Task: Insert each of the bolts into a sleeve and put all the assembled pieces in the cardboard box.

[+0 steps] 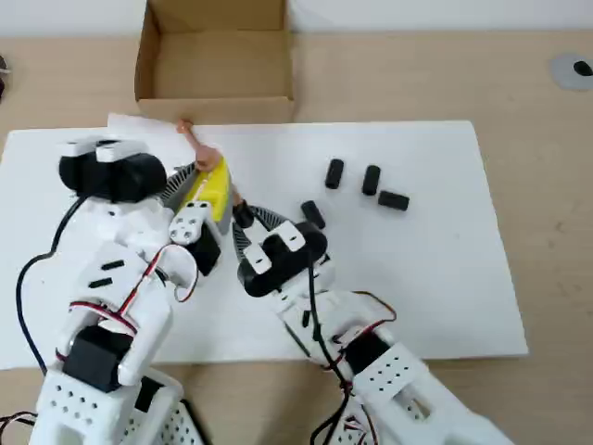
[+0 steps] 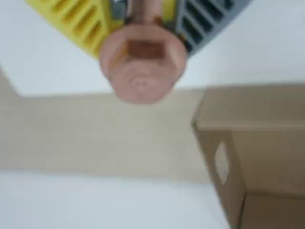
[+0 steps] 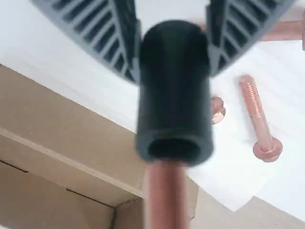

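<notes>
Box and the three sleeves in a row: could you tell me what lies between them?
Nothing: in the high view, only bare sheet separates the box from the sleeves.

Bright, even light falls from above on the white sheet (image 1: pixel 445 278) and the pale desk (image 1: pixel 537 139). The black sleeves (image 1: pixel 371 179) cast only faint, soft shadows, and the box (image 1: pixel 148 65) is slightly dimmer inside.
</notes>
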Tool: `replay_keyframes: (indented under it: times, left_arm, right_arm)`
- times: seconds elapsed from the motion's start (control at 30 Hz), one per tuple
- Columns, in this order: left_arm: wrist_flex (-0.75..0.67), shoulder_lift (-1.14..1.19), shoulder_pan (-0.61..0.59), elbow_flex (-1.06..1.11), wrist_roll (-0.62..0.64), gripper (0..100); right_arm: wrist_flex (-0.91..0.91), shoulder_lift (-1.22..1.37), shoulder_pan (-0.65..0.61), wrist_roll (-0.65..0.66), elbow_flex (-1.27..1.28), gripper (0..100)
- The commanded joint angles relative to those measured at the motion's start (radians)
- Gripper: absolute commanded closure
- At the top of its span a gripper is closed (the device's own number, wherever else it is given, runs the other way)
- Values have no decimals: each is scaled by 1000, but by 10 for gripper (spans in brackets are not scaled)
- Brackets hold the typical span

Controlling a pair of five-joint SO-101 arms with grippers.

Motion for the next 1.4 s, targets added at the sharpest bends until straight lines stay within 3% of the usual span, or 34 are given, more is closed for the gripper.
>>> replay_keyframes:
  times: [0.0,1.1,1.37]
  left_arm:
    - [-17,2,6,0,5,991]
    - [-18,2,92,259,-3,989]
    - [72,-4,91,247,64,887]
  right_arm:
    - [0,-19,-4,-9,-2,988]
    - [-3,-19,-4,-9,-2,988]
    - [-3,-19,-2,-9,-2,988]
